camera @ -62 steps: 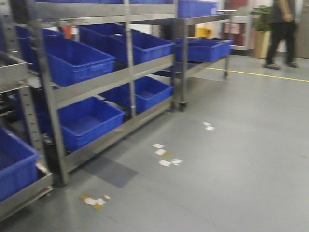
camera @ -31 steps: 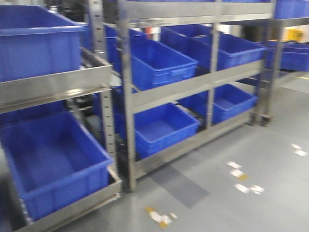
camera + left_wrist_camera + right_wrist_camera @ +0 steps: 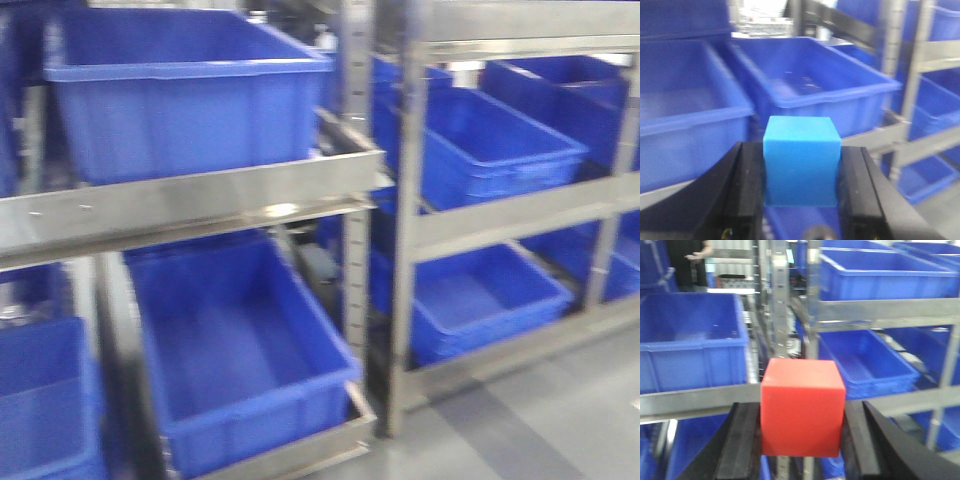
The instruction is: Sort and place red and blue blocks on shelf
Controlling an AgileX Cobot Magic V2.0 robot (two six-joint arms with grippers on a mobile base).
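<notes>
Gripping (matte, crisp-edged faces): left gripper (image 3: 801, 172) blue block (image 3: 801, 160), right gripper (image 3: 802, 420) red block (image 3: 802, 407).

We see the shelf (image 3: 356, 250) as brushed steel, its front rail (image 3: 200, 205) giving soft, dull reflections. The bins (image 3: 180, 110) look like smooth moulded plastic with a faint sheen. The blue block (image 3: 801, 165) and red block (image 3: 801, 412) are 2 plain matt cubes. Black fingers (image 3: 747, 192) on the left gripper (image 3: 801, 172) and right gripper (image 3: 802, 425) look like matt plastic to us.
</notes>
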